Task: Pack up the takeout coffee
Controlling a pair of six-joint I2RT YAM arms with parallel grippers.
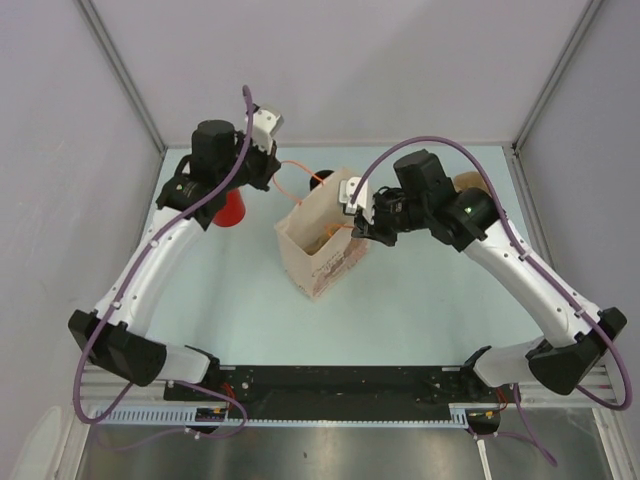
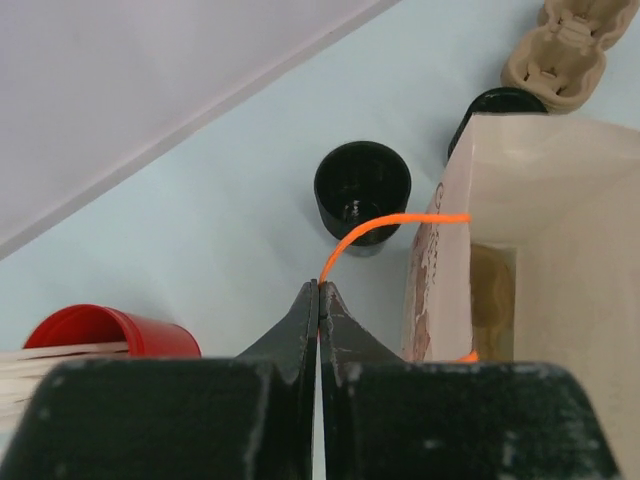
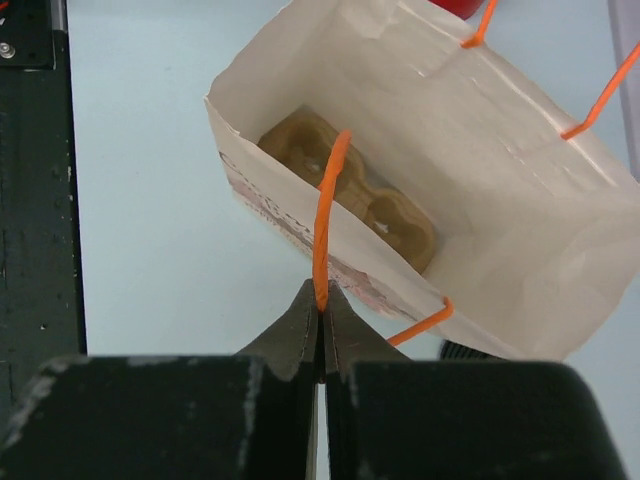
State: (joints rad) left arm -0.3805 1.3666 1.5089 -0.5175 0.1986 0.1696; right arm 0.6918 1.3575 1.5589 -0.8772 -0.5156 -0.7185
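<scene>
The takeout coffee, a small black cup with a black rim, stands open on the table just left of the paper bag; it also shows in the top view. My left gripper is shut on one orange bag handle, near the cup and above the table. My right gripper is shut on the other orange handle. The two hold the bag open between them. A beige cardboard tray lies in the bag's bottom.
A red cup with white sticks stands left of the bag, under my left arm. A second black round piece sits behind the bag, partly hidden. A beige cardboard carrier lies at the back right.
</scene>
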